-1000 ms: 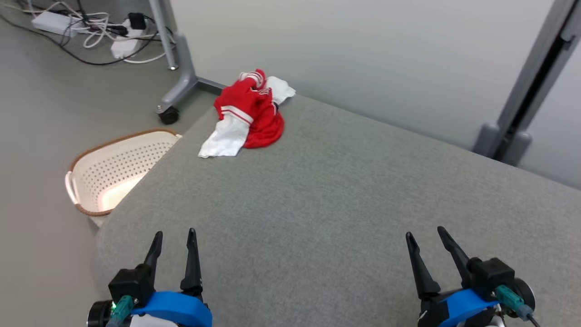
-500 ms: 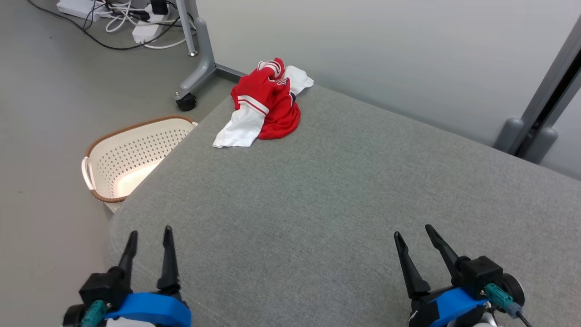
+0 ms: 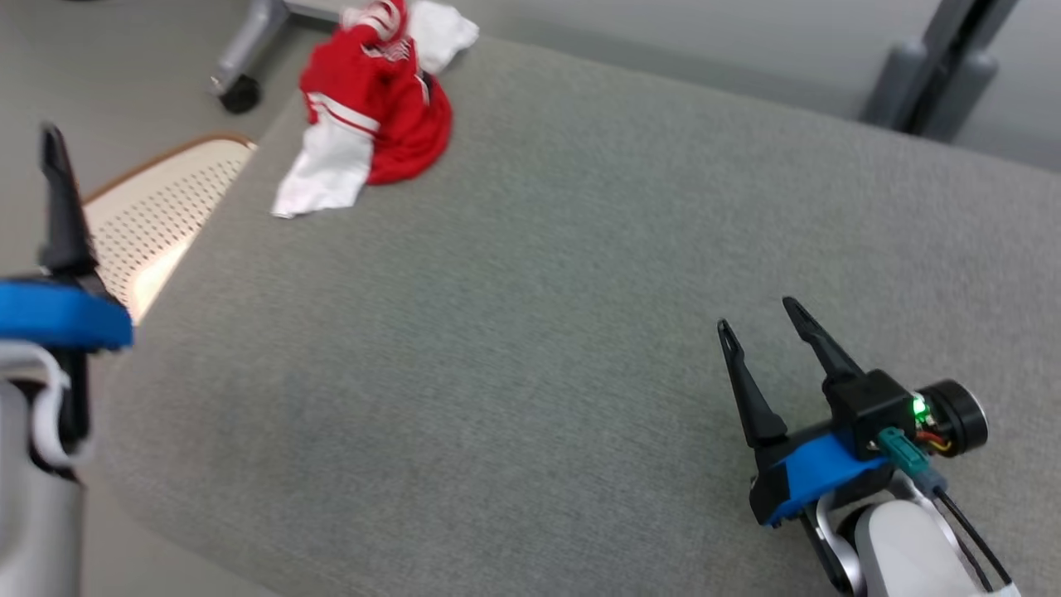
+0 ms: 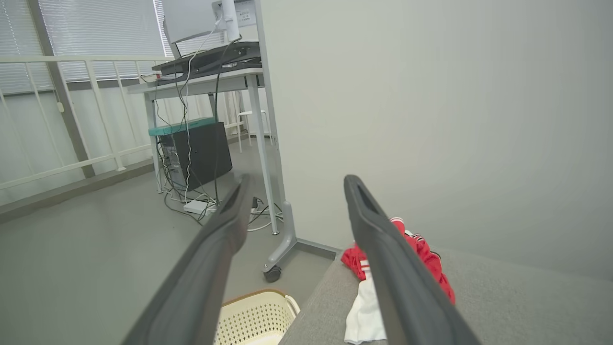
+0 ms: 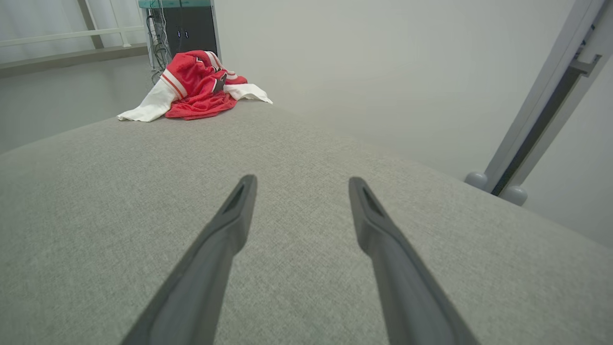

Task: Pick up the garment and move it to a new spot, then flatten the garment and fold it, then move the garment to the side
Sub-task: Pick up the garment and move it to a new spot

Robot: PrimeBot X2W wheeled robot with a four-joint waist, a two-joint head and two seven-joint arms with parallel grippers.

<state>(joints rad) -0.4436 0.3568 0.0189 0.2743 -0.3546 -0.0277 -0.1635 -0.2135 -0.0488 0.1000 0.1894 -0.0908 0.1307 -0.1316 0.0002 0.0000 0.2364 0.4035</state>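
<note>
Both tools are spread wide and hold nothing: right tool (image 3: 756,313) sits low over the grey fabric worktop (image 3: 530,332) at lower right of the head view, left tool (image 4: 297,184) is up at the left frame edge. Red-and-white garment (image 3: 373,108) lies crumpled on the worktop's corner at upper left, well apart from both tools. Perforated cream basket (image 3: 157,199) stands on the floor just beside that edge.

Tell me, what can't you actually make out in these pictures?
- Garment: crumpled heap, so its cut is unclear; head view's top edge clips it.
- Garment, left wrist view: partly behind a finger of the left hand.
- Basket, head view: partly behind the worktop's edge.
</note>
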